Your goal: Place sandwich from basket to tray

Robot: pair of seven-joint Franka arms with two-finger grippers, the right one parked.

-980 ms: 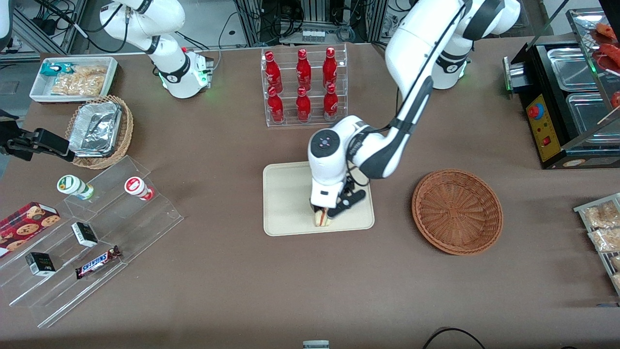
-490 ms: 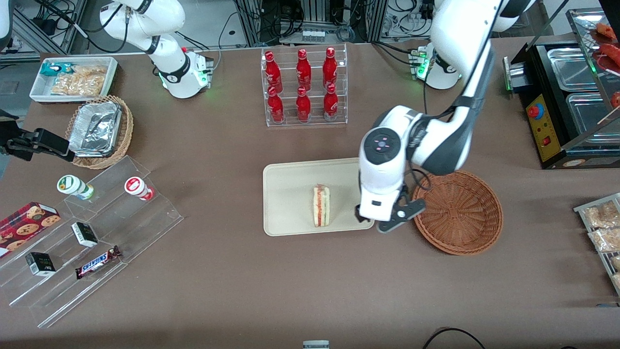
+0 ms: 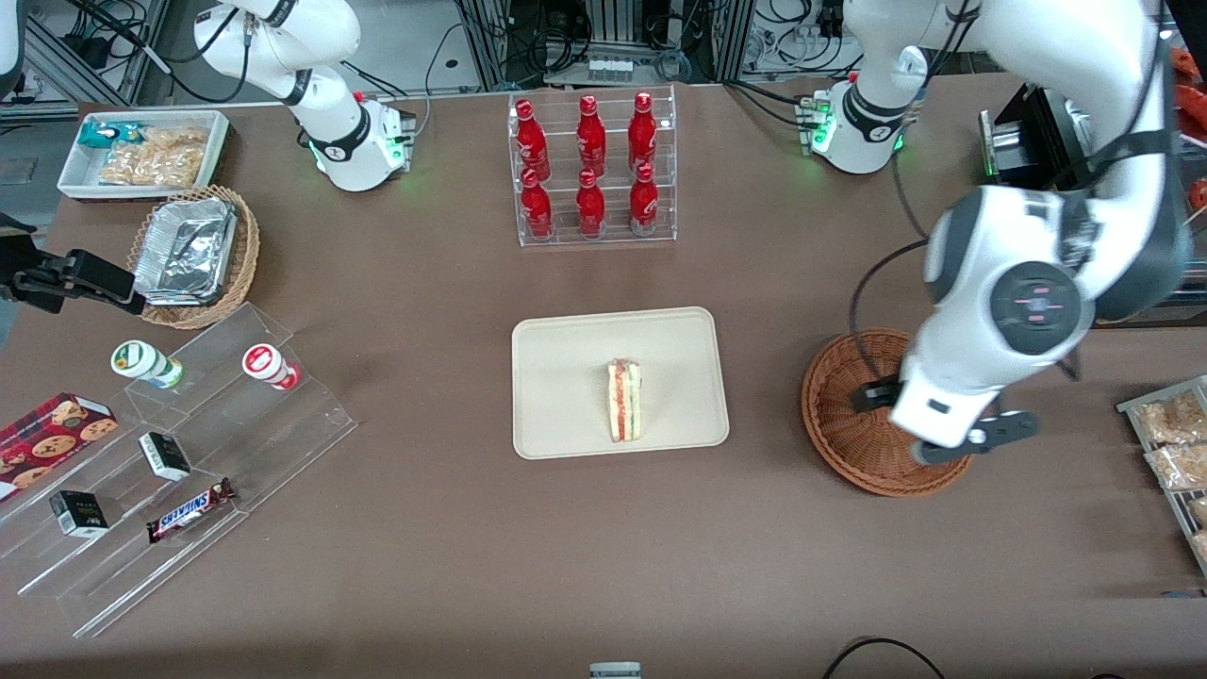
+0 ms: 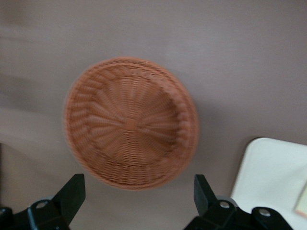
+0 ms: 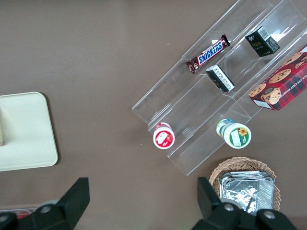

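Note:
The sandwich lies on the cream tray in the middle of the table, its red and green filling edge facing up. The reddish-brown woven basket stands beside the tray, toward the working arm's end, and holds nothing. My gripper hangs high above the basket, open, with nothing between its black fingers. A corner of the tray shows in the left wrist view.
A clear rack of red bottles stands farther from the camera than the tray. Bagged snacks and a black food warmer sit at the working arm's end. Acrylic steps with snacks and a tan basket of foil trays lie toward the parked arm's end.
My gripper let go of the sandwich on the tray, rose, and swung away to above the basket. The sandwich stays where it was set down.

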